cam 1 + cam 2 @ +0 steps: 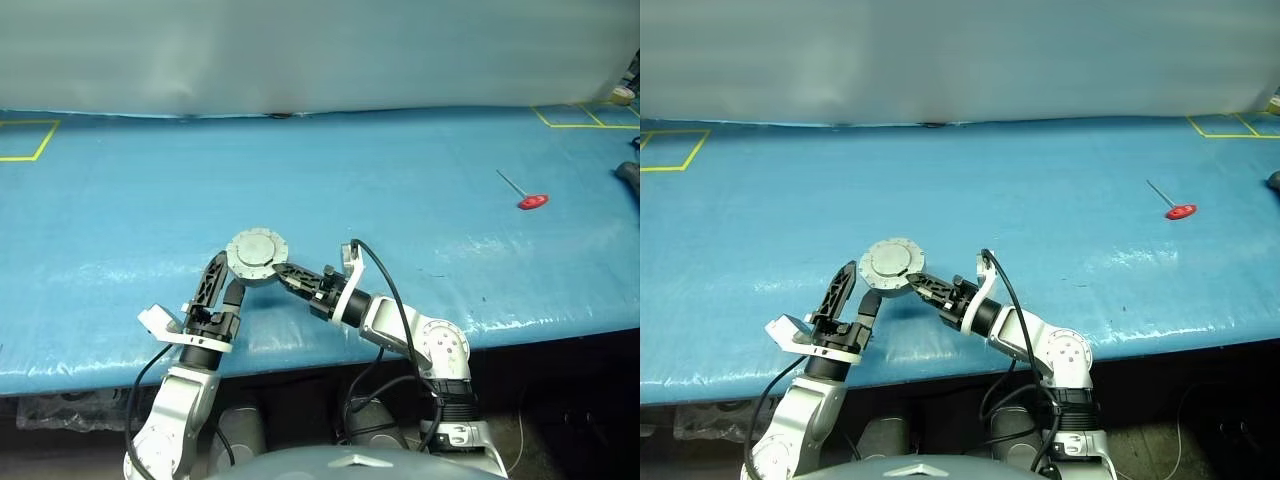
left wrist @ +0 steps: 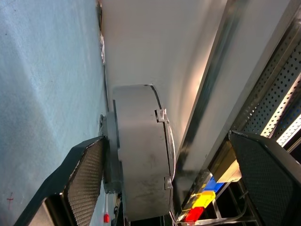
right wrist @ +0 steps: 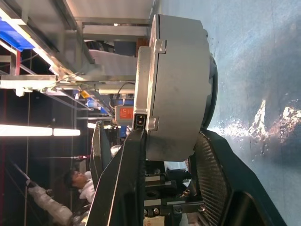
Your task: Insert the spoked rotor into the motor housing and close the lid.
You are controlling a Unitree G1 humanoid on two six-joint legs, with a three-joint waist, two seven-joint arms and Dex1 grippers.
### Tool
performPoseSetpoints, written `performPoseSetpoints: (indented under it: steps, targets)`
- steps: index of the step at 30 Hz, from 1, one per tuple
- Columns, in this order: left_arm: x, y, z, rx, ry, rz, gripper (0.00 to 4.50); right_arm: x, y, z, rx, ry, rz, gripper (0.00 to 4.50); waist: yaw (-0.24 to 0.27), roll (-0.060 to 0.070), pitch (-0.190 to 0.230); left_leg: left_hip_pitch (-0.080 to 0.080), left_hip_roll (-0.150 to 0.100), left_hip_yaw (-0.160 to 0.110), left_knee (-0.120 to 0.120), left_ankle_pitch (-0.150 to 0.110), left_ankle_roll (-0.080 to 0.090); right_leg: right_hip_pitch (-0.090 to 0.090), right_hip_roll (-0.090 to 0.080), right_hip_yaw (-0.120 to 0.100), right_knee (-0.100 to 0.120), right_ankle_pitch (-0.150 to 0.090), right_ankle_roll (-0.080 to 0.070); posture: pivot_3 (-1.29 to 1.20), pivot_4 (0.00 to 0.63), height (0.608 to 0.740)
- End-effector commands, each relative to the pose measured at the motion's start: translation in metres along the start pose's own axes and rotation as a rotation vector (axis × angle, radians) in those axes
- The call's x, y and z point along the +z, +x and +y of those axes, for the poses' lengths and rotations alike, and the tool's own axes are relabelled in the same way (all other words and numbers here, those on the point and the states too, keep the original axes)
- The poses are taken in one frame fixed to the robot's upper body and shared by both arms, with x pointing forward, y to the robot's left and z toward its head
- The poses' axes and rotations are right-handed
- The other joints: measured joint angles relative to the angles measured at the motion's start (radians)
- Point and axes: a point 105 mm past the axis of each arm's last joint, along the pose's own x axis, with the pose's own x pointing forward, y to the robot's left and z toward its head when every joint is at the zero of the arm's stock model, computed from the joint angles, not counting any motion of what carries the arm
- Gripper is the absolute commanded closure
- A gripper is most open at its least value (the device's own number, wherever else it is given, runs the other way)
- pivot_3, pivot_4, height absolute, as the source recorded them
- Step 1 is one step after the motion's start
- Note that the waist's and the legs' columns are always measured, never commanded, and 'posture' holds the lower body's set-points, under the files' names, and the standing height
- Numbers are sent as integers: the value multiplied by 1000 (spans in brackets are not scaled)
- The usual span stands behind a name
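Observation:
The motor housing (image 3: 181, 89) is a short round silver cup, seen edge-on in both wrist views. Its lid (image 1: 257, 250) lies flat on it, smooth face with a raised centre circle turned up. It is over the blue table (image 1: 400, 170) near the front edge. My right gripper (image 1: 284, 272) is shut on the housing from the right, one finger (image 3: 123, 181) on each flat face. My left gripper (image 1: 222, 284) stands open at the housing's (image 2: 141, 155) left side, one finger (image 2: 87, 176) close against it and the other well apart. The spoked rotor is hidden.
A small tool with a red handle (image 1: 531, 201) lies far right on the table. Yellow tape marks sit at the back left (image 1: 35, 150) and back right (image 1: 580, 118) corners. A dark object (image 1: 629, 172) pokes in at the right edge.

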Motion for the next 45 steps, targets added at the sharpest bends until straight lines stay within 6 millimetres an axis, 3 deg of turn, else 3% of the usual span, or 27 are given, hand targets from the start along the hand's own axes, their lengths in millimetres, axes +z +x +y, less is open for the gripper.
performPoseSetpoints:
  steps: [1, 16, 28, 38, 41, 45]
  targets:
    - [-11, 5, -1, -9, -41, 38, 0, -15, 10, 40, 179, -31, 66, 3316, 0, 0, 0, 0, 0, 0, 0, 0, 0, 0, 0, 0, 0, 0, 0, 0, 150, 740]
    - [-25, -15, -1, 38, -72, 36, 0, 3, 9, 41, 188, -35, -13, 3316, -1, 1, 1, 0, 0, 0, 0, -1, 1, -1, 0, 0, -1, 0, 0, 0, 150, 740]
    - [-24, -3, -20, -55, -22, 21, 0, -20, 6, 35, 173, -50, 89, 3316, -2, 1, 2, -2, 0, 0, 0, -1, 1, -1, 0, 0, -1, 0, 0, 0, 150, 740]
    - [-13, 1, -15, -41, -7, 4, 0, -28, 2, 38, 188, -70, 131, 3316, -2, 1, 2, -2, 0, 0, 0, -1, 1, -1, 0, 0, -1, 0, 0, 0, 150, 740]
    - [-11, 0, -12, -27, -8, -1, 638, -26, 2, 35, 165, -93, 121, 3316, -1, 1, 2, -2, 0, 0, 0, -1, 1, -1, 0, 0, -1, 0, 0, 0, 150, 740]
    - [-8, -2, -7, -13, -9, -6, 1912, -22, 3, 32, 142, -127, 97, 3316, -1, 1, 2, -1, 0, 0, 0, -1, 1, -1, 0, 0, -1, 0, 0, 0, 150, 740]
